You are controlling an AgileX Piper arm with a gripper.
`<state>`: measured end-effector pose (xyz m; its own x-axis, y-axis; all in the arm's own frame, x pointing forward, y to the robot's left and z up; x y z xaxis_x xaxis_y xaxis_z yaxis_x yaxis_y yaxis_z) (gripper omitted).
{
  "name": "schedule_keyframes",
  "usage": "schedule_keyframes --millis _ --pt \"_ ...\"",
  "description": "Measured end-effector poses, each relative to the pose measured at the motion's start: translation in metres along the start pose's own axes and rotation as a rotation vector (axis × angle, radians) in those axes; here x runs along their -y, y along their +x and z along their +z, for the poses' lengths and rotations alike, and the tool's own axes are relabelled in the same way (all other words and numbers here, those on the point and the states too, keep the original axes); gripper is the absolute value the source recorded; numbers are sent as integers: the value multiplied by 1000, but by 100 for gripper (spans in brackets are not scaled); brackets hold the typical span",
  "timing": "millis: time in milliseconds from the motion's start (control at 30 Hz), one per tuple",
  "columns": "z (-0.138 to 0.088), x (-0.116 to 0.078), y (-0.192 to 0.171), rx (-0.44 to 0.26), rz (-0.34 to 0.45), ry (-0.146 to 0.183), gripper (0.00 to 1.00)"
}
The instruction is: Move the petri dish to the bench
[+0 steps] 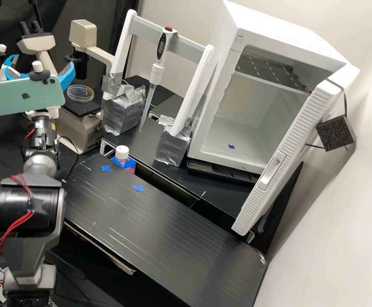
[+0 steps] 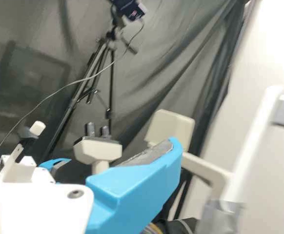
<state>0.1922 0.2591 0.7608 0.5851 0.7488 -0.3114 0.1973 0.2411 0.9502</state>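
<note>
1. The round, clear plastic petri dish [image 1: 80,94] lies flat on the black stage [image 1: 85,108] of the beige microscope [image 1: 70,130]; the transfer looks undone.
2. Near it is the white tool [image 1: 40,71] with bright blue fingers, which stand apart with nothing seen between them.
3. Grasping, lifting, carrying and release remain, probably ending at a blue tape cross [image 1: 138,187] on the black, flat tabletop [image 1: 173,238].

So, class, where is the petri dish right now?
High view, left side: the petri dish sits on the black stage of a microscope, just right of the green phone.
</note>
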Motion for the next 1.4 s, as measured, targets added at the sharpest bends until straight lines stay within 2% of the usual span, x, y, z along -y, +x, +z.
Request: schedule_keyframes --millis 67,167,300,500,633,833,900,1400 --pt "4 9 17 15 -15 6 100" --pt "20 28 43 80 -64 19 100" --pt "34 44 65 135 -102 38 100" --pt "59 49 98 196 -124 36 100" --pt "76 50 118 245 -136 67 100" --pt "97 58 142 304 -172 138 100" --pt "102 61 149 318 -183 153 100" --pt "134 79 177 390 -225 149 100"
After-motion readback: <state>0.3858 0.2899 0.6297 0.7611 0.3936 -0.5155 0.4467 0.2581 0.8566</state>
